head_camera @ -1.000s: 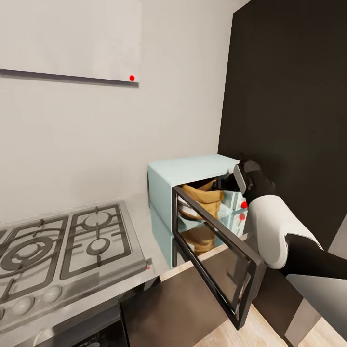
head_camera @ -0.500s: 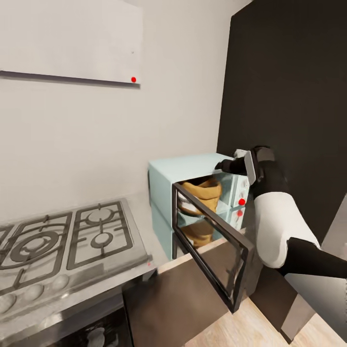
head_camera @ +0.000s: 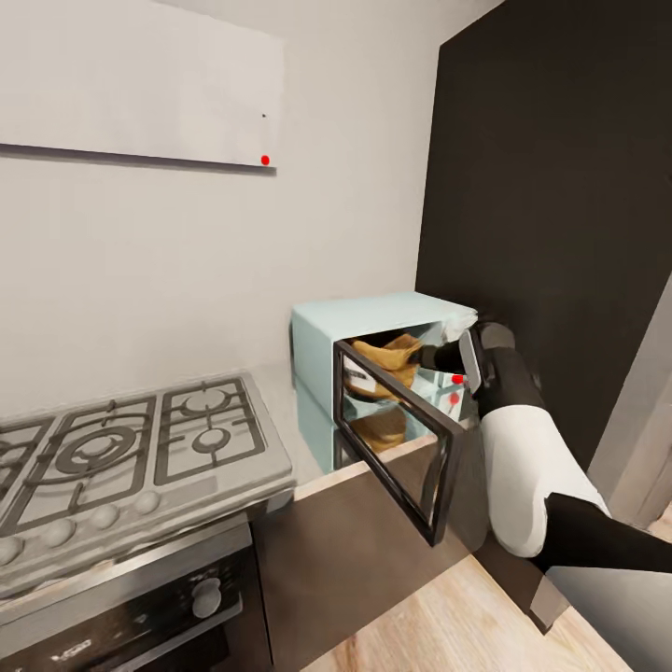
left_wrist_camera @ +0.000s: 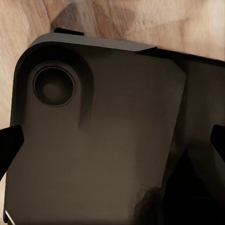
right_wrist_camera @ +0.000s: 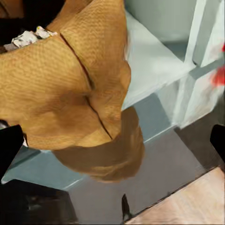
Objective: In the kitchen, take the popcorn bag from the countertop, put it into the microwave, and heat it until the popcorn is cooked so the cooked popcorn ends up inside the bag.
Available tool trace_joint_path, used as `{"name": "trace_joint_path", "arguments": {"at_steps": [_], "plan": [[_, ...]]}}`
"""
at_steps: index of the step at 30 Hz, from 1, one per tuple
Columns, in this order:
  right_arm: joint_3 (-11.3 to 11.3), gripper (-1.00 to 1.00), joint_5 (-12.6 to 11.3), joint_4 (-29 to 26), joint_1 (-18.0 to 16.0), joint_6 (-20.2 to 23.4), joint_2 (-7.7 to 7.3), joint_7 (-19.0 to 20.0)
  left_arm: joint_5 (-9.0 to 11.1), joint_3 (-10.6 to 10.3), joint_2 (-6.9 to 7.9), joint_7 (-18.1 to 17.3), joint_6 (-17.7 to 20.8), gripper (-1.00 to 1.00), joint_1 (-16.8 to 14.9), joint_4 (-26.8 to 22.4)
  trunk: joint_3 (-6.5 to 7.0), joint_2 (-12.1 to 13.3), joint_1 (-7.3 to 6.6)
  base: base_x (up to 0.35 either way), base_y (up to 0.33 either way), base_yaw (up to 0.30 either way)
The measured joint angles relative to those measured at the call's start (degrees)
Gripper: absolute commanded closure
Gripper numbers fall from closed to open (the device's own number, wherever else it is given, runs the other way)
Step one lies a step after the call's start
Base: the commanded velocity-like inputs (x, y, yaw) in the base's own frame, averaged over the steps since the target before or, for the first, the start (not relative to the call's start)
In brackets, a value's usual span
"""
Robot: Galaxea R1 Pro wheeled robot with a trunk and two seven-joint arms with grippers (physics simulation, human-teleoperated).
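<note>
On the grey countertop [head_camera: 280,401] beside the hob [head_camera: 121,443], the open microwave [head_camera: 359,327] holds the popcorn bag [head_camera: 387,359]; right end effector [head_camera: 439,357] spread, empty.

Soft, even light fills the head view; the wall [head_camera: 187,271] is bright, the black panel [head_camera: 560,187] flat. The glossy bench [head_camera: 280,411] mirrors the microwave [head_camera: 317,355]. The left wrist view is dim and murky. The bag [right_wrist_camera: 70,89] looks soft-edged close up.
</note>
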Motion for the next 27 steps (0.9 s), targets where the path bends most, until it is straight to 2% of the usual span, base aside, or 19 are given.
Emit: {"name": "trace_joint_path", "arguments": {"at_steps": [2, 5, 7, 9, 10, 11, 13, 16, 18, 19, 20, 22, 25, 27], "plan": [[0.3, -1.0, -0.1, 0.0, 2.4, 0.0, -2.09, 0.3, 0.0, 0.0, 0.0, 0.0, 0.0, -1.0, 0.0, 0.0, 0.0, 0.0, 0.0, -0.001, 0.0, 0.0], [1.5, -1.0, -0.4, 0.2, 4.1, 0.0, -4.1, 2.9, 0.0, 0.0, 0.0, 0.0, 0.0, -1.0, 0.0, 0.0, 0.0, 0.0, 0.0, 0.0, 0.0, 0.0], [2.6, -1.0, -0.3, 0.1, 5.1, 0.0, -6.7, 10.6, 0.0, 0.0, 0.0, 0.0, 0.0, -1.0, 0.0, 0.0, 0.0, 0.0, 0.0, 0.0, 0.0, 0.0], [6.8, -1.0, -0.2, 0.1, 6.6, 0.0, -8.68, 17.1, 0.0, 0.0, 0.0, 0.0, 0.0, -1.0, 0.0, 0.0, 0.0, 0.0, 0.0, 0.0, 0.0, 0.0], [9.4, -1.0, -0.1, 0.1, 7.6, 0.0, -10.23, 21.2, -0.1, 0.0, 0.0, 0.0, 0.0, -1.0, 0.0, 0.0, 0.0, 0.0, 0.0, 0.0, 0.0, 0.0], [11.1, -1.0, -0.1, 0.1, 8.3, 0.0, -11.47, 25.1, -0.1, 0.0, 0.0, 0.0, 0.0, -1.0, 0.0, 0.0, 0.0, 0.0, 0.0, 0.0, 0.0, 0.0], [12.2, -1.0, 0.0, 0.1, 8.8, -0.8, -12.49, 30.2, -0.1, -0.1, 0.0, 0.0, 0.0, -1.0, 0.0, 0.0, 0.0, 0.0, 0.0, 0.0, 0.0, 0.0], [12.7, -1.0, 0.1, -0.2, 9.9, -3.6, -12.71, 32.6, -0.1, -0.2, 0.0, 0.0, 0.0, -1.0, 0.0, 0.0, 0.0, 0.0, 0.0, 0.0, 0.0, 0.0], [12.7, -1.0, -0.2, -0.6, 11.5, -9.6, -12.6, 33.1, -0.1, -0.1, 0.0, 0.0, 0.0, -1.0, 0.0, 0.0, 0.0, 0.0, 0.0, 0.0, 0.0, 0.0], [12.7, -1.0, -0.3, -0.7, 12.4, -14.3, -12.59, 33.1, -0.1, -0.1, 0.0, 0.0, 0.0, -1.0, 0.0, 0.0, 0.0, 0.0, 0.0, 0.0, 0.0, 0.0], [12.6, -1.0, -0.4, -0.8, 12.6, -15.9, -12.55, 33.0, -0.1, -0.2, 0.0, 0.0, 0.0, -1.0, 0.0, 0.0, 0.0, 0.0, 0.0, 0.0, 0.0, 0.0], [12.4, -1.0, -0.5, -2.3, 12.8, -17.1, -12.33, 32.8, -0.1, -0.1, 0.0, 0.0, 0.0, -1.0, 0.0, 0.0, 0.01, 0.0, 0.0, 0.0, 0.0, 0.0], [12.3, -1.0, -0.5, -8.3, 12.9, -17.4, -12.0, 32.5, -0.1, -0.1, 0.0, 0.0, 0.0, -1.0, 0.0, 0.0, 0.01, 0.0, 0.0, 0.0, 0.0, 0.0], [12.3, -1.0, -0.4, -9.4, 12.9, -17.4, -11.83, 32.5, -0.1, -0.1, 0.0, 0.0, 0.0, -1.0, 0.0, 0.0, 0.01, 0.0, 0.0, 0.0, 0.0, 0.0]]}}
